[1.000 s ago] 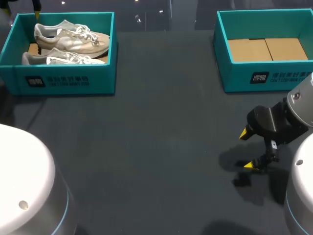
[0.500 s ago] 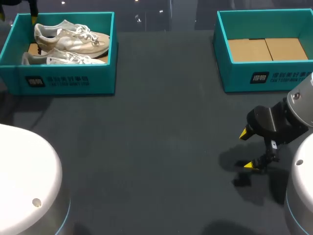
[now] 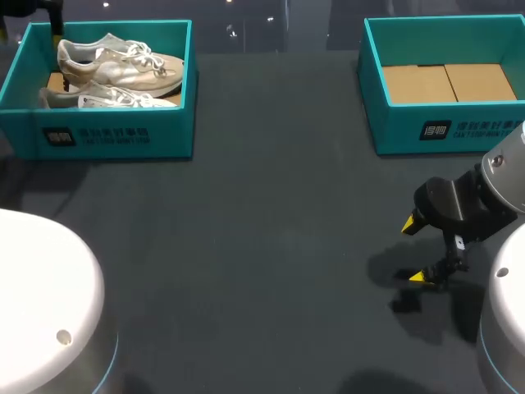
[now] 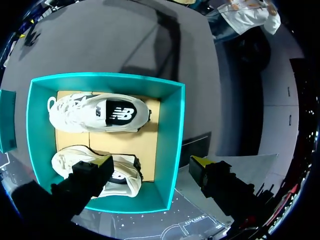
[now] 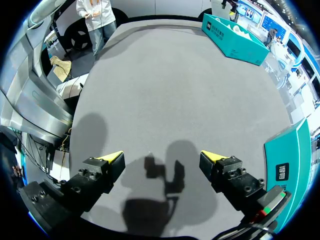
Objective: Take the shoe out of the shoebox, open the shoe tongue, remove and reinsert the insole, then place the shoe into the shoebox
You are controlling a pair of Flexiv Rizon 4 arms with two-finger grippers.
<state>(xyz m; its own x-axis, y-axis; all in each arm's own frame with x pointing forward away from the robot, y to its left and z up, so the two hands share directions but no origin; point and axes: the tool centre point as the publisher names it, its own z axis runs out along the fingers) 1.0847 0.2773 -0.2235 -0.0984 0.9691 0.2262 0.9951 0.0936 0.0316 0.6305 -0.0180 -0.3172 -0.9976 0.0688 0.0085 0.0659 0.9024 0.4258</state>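
Observation:
The teal left shoebox (image 3: 115, 135) at the table's far left holds two white shoes, one (image 3: 123, 62) behind the other (image 3: 111, 98). In the left wrist view my left gripper (image 4: 151, 162) hangs open high above this shoebox (image 4: 170, 150). One finger is over the nearer white shoe (image 4: 125, 180) and the other is outside the box wall. The second shoe (image 4: 100, 112) lies further ahead on the cardboard floor. My right gripper (image 3: 415, 251) stands open well above bare table at the right, empty (image 5: 162, 157).
A second teal shoebox (image 3: 443, 123) with only a cardboard floor stands at the far right, beside my right gripper (image 5: 292, 160). My left arm's white housing (image 3: 41, 304) fills the front left corner. Dark table surface (image 3: 271, 230) lies between the boxes.
The left gripper's yellow tip at the left box's far corner has slipped out of the head view, and the left arm's white housing has shifted slightly. The right arm has not moved.

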